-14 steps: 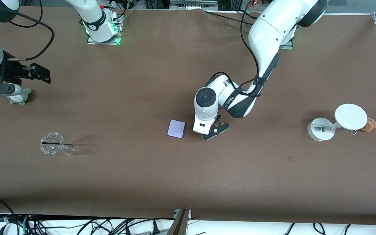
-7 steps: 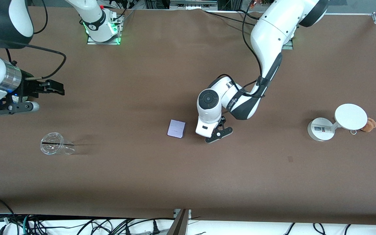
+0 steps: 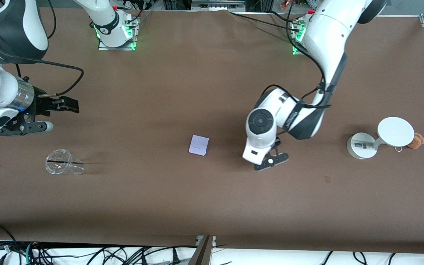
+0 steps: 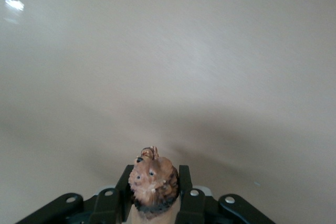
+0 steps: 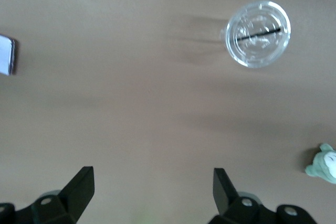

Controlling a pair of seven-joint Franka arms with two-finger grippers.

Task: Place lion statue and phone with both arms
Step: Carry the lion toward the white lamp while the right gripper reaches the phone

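Left gripper (image 3: 271, 161) over bare brown worktop (image 3: 212, 206) in the middle of the front view, between the phone and the white stand. Jaws closed on the lion statue (image 4: 153, 179), a tiny orange-brown figurine with a dark band at its base. Shows only in the left wrist view, poking up between the black fingers.

Phone (image 3: 199, 145), a small flat lavender-white slab with rounded corners, flat on the worktop at the centre of the frame, untouched and well apart from both grippers.

Right gripper (image 5: 151, 177) up in the air toward the right arm's end of the worktop, near the upper part of the frame. Jaws spread wide, holding nothing.

Risks, as judged from here:
- Small, narrow grip on the figurine. Likely to topple or roll on release if let go high or tilted.
- Thin phone flush with the surface. Fingers could skid over it or push it along instead of catching its edges.
- Clear plastic cup (image 3: 59, 166) upright close to the right gripper. A low sweep toward the phone could knock it over.
- Grey-green plush (image 5: 323, 163) also near that path.
- White round-based stand with a disc top (image 3: 377, 140) and round orange-brown plush (image 3: 416, 140) at the left arm's end. Only at risk from a wide swing.

Writing: dark lettering on the right arm's sleeve and a small label on the stand's base, neither legible. No brand readable on the phone.
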